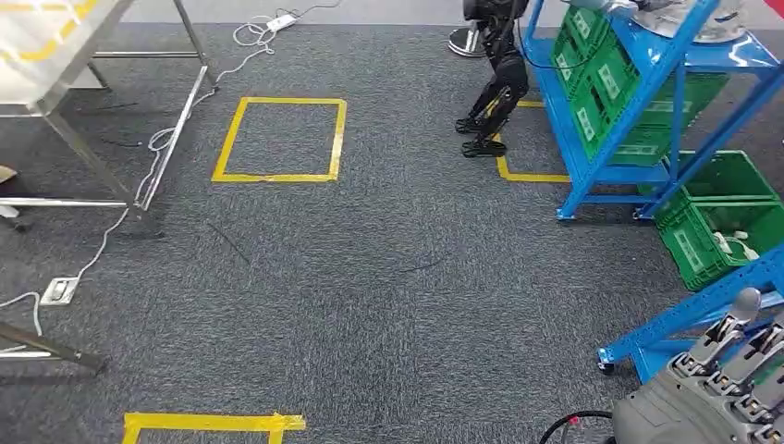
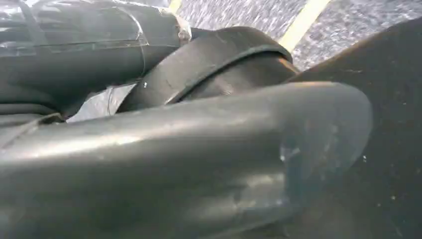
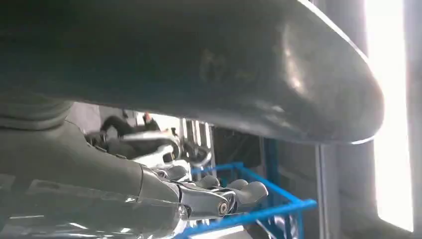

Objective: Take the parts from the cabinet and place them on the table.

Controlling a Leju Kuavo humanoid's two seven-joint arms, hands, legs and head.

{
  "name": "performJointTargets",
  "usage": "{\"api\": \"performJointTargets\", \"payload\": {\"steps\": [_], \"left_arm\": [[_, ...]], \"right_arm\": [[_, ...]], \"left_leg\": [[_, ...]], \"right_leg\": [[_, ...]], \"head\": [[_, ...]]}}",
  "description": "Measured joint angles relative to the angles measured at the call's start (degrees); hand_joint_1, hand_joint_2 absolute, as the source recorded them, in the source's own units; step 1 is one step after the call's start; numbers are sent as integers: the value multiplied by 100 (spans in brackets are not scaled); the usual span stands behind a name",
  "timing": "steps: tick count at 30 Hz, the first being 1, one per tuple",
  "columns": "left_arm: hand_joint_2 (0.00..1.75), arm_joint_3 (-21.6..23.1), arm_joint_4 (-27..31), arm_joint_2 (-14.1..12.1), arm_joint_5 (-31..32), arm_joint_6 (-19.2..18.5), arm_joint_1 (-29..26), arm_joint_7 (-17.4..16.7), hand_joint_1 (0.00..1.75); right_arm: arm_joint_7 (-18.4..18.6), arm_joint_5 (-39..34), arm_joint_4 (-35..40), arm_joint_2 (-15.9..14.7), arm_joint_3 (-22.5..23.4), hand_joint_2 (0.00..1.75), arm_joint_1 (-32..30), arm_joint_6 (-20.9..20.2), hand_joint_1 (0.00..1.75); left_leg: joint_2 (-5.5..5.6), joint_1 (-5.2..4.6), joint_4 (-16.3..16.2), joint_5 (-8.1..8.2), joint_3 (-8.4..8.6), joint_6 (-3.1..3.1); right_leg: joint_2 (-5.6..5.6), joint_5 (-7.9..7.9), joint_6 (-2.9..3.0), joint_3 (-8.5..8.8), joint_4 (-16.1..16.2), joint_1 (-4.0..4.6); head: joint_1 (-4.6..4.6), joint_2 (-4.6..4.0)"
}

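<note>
Carpet (image 1: 388, 277) speckled grey, with rectangular yellow tape outlines (image 1: 280, 139).

carpet (image 1: 388, 277): showing speckled dark grey
tape squares (image 1: 280, 139): showing yellow outlines
shelf rack (image 1: 647, 102): showing bright blue
crates (image 1: 721, 217): showing green with white labels
right hand (image 1: 716, 388): showing grey with silver fingers
cable (image 1: 111, 231): showing white
table legs (image 1: 120, 166): showing bare silver metal

Blue cabinet (image 1: 647, 102) (green bins (image 1: 601, 83))
</note>
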State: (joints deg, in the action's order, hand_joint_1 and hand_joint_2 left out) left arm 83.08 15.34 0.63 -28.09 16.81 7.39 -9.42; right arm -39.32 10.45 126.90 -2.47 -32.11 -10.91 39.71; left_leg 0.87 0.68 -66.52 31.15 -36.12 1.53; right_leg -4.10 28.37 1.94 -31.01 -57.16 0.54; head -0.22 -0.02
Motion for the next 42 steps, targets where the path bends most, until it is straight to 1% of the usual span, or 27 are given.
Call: {"api": "performJointTargets", "payload": {"steps": [1, 2, 6, 7, 8, 9, 11, 12, 13, 14, 16, 18, 21, 22, 23, 24, 27, 29, 31, 32, 33, 35, 37, 38, 39, 40, 42], "left_arm": [[0, 2, 0, -2, 0, 0, 0, 0, 0], [0, 0, 0, -2, 0, -13, 5, 0, 0], [0, 0, 0, -15, 13, -68, -18, 2, 0], [0, 0, 0, -4, 18, -68, -9, 2, 0], [0, 0, -2, -11, 22, -61, -4, 9, 0], [0, -2, 0, 0, 33, -59, -11, 20, 0], [0, 0, -2, -17, 41, -53, -35, 20, 0], [0, 0, -4, -30, 46, -53, -38, 20, 0], [0, 0, -4, -33, 50, -50, -37, 20, 0], [0, -2, -4, -33, 52, -42, -31, 20, 0], [0, 0, 0, -20, 66, -18, -6, 22, 0], [0, -2, 2, 15, 70, 2, 16, 31, 0], [0, -2, 11, 66, 83, 2, 16, 39, 0], [0, -2, 18, 72, 88, 9, 18, 39, 0], [0, -2, 20, 72, 96, 9, 28, 43, 0], [0, -2, 22, 72, 109, 9, 28, 55, 0], [0, -7, 24, 66, 127, 22, 47, 68, 0], [0, -9, 22, 44, 131, 24, 54, 70, 0], [0, -9, 20, 39, 140, 17, 49, 72, 0], [0, -7, 20, 39, 144, 17, 43, 72, 0], [0, -9, 22, 39, 151, 4, 39, 79, 0], [0, -9, 20, 46, 157, 4, 12, 85, 0], [0, -7, 20, 44, 160, 4, -4, 85, 0], [0, -7, 20, 48, 164, 4, 1, 85, 0], [0, -9, 17, 46, 168, 9, 1, 85, 0], [0, -9, 17, 50, 179, 17, -6, 85, 0], [0, -9, 15, 39, 192, 20, -23, 79, 0]], "right_arm": [[0, 4, 0, 0, 0, 0, -2, 0, 0], [0, 13, -4, 0, 0, 0, -11, 0, 0], [0, 20, -2, 2, 0, 0, -11, 0, 0], [0, 20, -2, 0, 0, 0, -14, 0, 0], [0, 17, -4, 0, -2, 0, -6, 0, 0], [0, 17, -4, 0, -2, 0, 11, 0, 0], [0, 22, -7, 0, -2, 0, 4, 0, 0], [0, 30, -7, 0, -2, 0, -1, 0, 0], [4, 37, -7, 0, -2, 0, -5, 0, 0], [11, 39, -7, 0, -2, 0, -5, 0, 0], [28, 46, -2, 0, -2, 0, -8, 0, 0], [48, 50, 0, 0, -2, 0, 6, 0, 0], [66, 57, 11, 0, -2, 0, 4, 0, 0], [68, 70, 17, 0, -2, 0, 5, 0, 0], [74, 92, 17, 2, 4, 0, 5, 0, 0], [81, 94, 17, 4, 4, 0, 36, 0, 0], [92, 109, 17, 20, 9, 0, 54, 0, 0], [114, 146, 17, 20, 11, 0, 57, 0, 0], [122, 170, 33, 22, 13, 0, 60, 0, 0], [125, 184, 39, 26, 15, 0, 62, 0, 0], [127, 208, 48, 28, 15, 0, 59, 0, 0], [131, 216, 63, 31, 15, 0, 97, 0, 0], [131, 219, 66, 28, 15, 0, 85, 0, 0], [131, 219, 70, 26, 13, 0, 87, 0, 0], [131, 225, 83, 26, 13, 0, 100, 0, 0], [133, 227, 85, 22, 11, 0, 123, 0, 0], [171, 247, 85, 24, 9, 0, 127, 0, 0]], "left_leg": [[257, 37, 450, -277, 180, 14], [741, 97, 585, -194, 232, 6], [423, 45, 711, -133, 335, -115], [299, 83, 752, -138, 367, -147], [180, 69, 771, -123, 403, -171], [45, 50, 771, -98, 430, -207], [-210, 23, 770, -51, 455, -228], [-325, 15, 769, -25, 465, -225], [-433, 10, 769, 2, 494, -217], [-507, 7, 769, 30, 528, -206], [-607, 2, 772, 89, 627, -186], [-669, -26, 780, 132, 658, -135], [-783, 23, 851, 130, 715, -50], [-723, 23, 853, 177, 748, -1], [-249, 45, 761, 223, 741, 14], [-25, 43, 503, 369, 593, 8], [-23, 34, -740, 849, -143, 36], [-70, 35, -781, 626, -258, 44], [8, 46, 8, -14, 46, 49], [216, 71, 541, -300, 245, 60], [643, 110, 558, -148, 292, 71], [588, 103, 691, -89, 338, -1], [414, 79, 697, -72, 357, -59], [278, 117, 726, -70, 388, -101], [195, 110, 728, -49, 423, -135], [59, 92, 730, -18, 449, -181], [-194, 58, 729, 36, 474, -203]], "right_leg": [[-63, 44, -30, 12, -49, -12], [-115, 89, -74, -32, -106, -11], [-490, 91, -214, -123, -130, -79], [-486, 116, -231, -130, -165, -80], [-74, 216, -256, -203, -323, -32], [184, 420, -296, -397, -685, -40], [364, 792, -342, -885, -1566, -75], [385, 851, -357, -1060, -1863, -87], [394, 741, -358, -1080, -1877, -100], [407, 521, -348, -956, -1626, -102], [519, -44, -280, -441, -624, -87], [809, 18, -190, -187, -170, 19], [697, 52, -108, -220, -170, 63], [631, -8, -65, -108, -18, 12], [608, -32, -65, -58, 50, 5], [574, -40, -25, -32, 72, -11], [391, -8, 10, -15, 69, -3], [228, 26, 0, 26, 56, -8], [43, 94, -47, 107, 15, -37], [-42, 151, -84, 140, -39, -57], [-94, 192, -129, 95, -54, -57], [-246, 193, -201, 18, -122, -93], [-416, 174, -247, -16, -90, -116], [-326, 220, -272, -35, -148, -105], [20, 283, -295, -90, -282, -60], [265, 471, -323, -290, -656, -59], [392, 889, -350, -855, -1646, -74]], "head": [[-6, 0], [-7, 0], [9, 0], [11, 0], [29, 0], [63, 0], [68, 0], [70, 0], [68, 0], [70, 0], [70, 0], [63, 0], [72, 0], [81, 0], [59, 0], [53, 0], [31, 0], [28, 0], [22, 0], [17, 0], [6, 0], [4, 0], [17, 0], [18, 0], [39, 0], [81, 0], [83, 0]]}}
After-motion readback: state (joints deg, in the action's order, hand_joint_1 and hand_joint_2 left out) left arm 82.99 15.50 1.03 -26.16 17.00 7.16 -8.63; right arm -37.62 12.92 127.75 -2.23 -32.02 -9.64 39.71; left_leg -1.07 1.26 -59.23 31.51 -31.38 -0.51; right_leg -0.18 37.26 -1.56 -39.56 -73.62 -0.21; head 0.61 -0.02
